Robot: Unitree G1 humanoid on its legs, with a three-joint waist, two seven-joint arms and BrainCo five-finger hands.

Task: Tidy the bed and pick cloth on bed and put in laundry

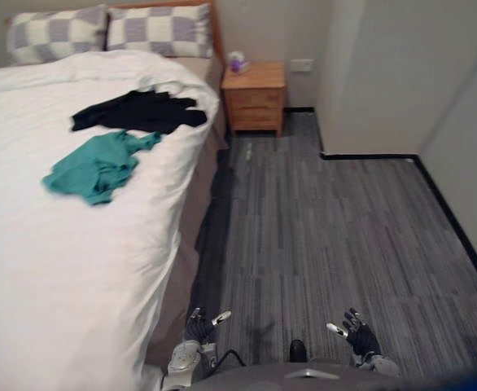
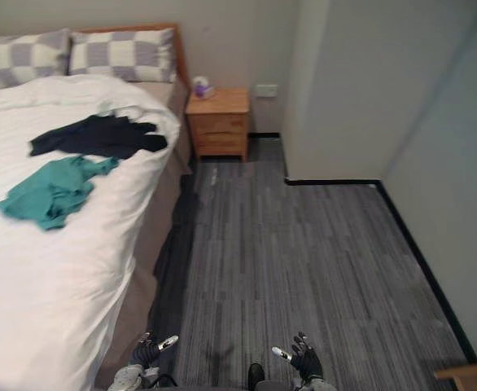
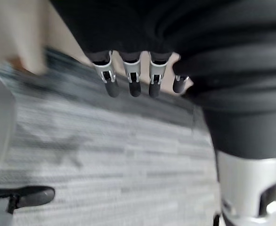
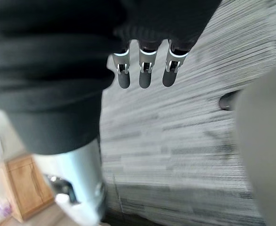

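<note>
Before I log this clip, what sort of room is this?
Likely a bedroom: a bed with white bedding and checked pillows, a wooden nightstand beside it, a teal garment and a black garment on the bed.
</note>
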